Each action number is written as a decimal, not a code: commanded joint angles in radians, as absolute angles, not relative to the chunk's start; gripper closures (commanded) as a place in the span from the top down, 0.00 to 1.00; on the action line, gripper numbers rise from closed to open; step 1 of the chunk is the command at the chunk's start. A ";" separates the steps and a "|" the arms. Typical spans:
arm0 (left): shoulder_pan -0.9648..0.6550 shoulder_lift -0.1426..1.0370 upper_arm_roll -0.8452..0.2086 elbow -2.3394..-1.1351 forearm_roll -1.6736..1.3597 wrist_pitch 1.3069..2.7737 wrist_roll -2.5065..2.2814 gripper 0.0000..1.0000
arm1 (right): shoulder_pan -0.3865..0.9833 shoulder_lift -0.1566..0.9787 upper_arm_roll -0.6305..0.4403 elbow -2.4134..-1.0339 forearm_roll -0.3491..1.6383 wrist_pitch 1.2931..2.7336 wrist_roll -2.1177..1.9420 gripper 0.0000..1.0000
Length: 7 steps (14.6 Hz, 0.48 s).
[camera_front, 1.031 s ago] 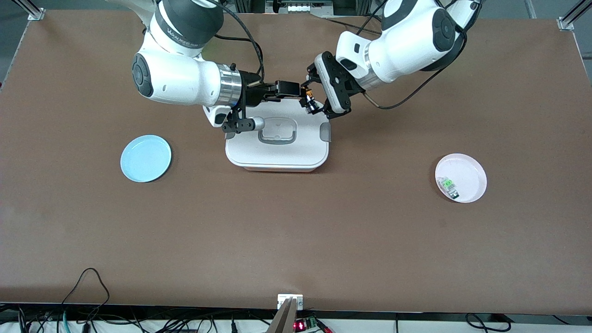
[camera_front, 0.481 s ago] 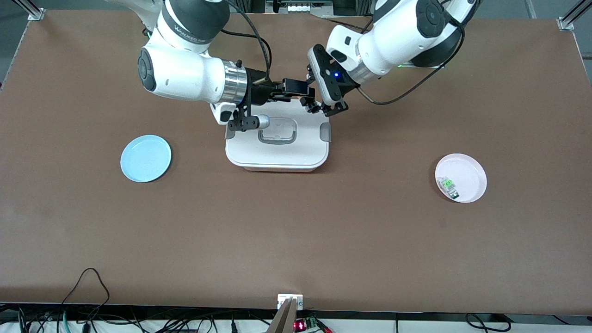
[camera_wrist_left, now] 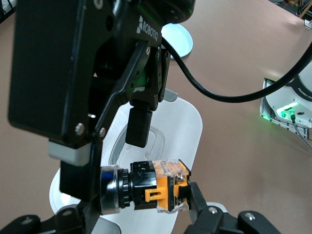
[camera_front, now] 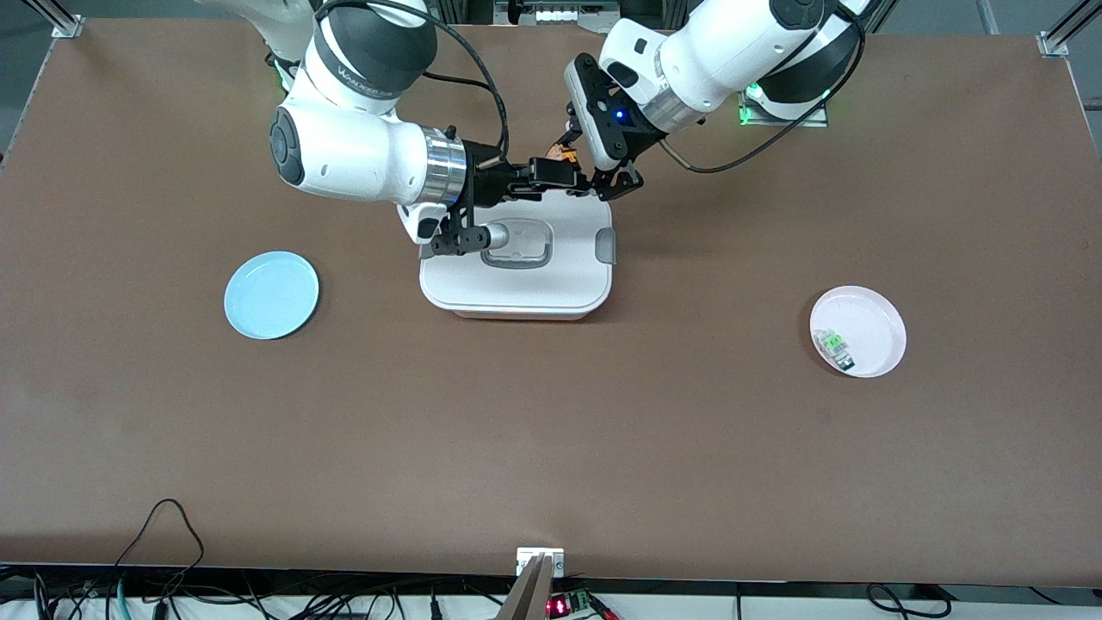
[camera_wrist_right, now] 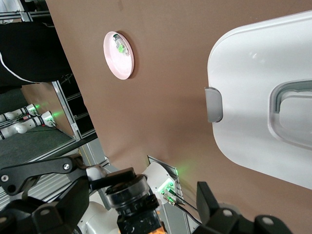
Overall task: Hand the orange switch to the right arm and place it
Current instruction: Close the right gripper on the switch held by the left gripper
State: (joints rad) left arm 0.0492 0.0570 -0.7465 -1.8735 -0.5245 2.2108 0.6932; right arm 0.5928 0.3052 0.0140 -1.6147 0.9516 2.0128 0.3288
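The orange switch is a small black part with orange on one end. My left gripper is shut on it and holds it over the edge of the white lidded box farthest from the front camera. In the left wrist view the switch sits crosswise between my left gripper's fingertips. My right gripper is open at the switch. In the right wrist view the switch lies between the right gripper's spread fingers, with a gap to one finger.
A blue plate lies toward the right arm's end of the table. A pink plate toward the left arm's end holds a clear-and-green part. Both arms crowd the space over the white box.
Both grippers have barely moved. The left gripper still holds the switch, and the right gripper has stayed at it.
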 commanded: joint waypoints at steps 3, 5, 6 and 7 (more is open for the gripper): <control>0.058 0.040 -0.747 -1.868 -0.485 2.197 0.689 0.00 | 0.598 0.291 0.017 -1.623 0.940 1.985 0.328 0.96; 0.061 0.041 -0.746 -1.868 -0.485 2.197 0.698 0.00 | 0.600 0.285 0.017 -1.631 0.939 1.977 0.330 0.89; 0.063 0.041 -0.744 -1.868 -0.485 2.197 0.698 0.00 | 0.601 0.278 0.018 -1.638 0.939 1.977 0.331 0.84; 0.064 0.041 -0.744 -1.868 -0.485 2.197 0.699 0.00 | 0.601 0.276 0.018 -1.640 0.939 1.977 0.331 0.80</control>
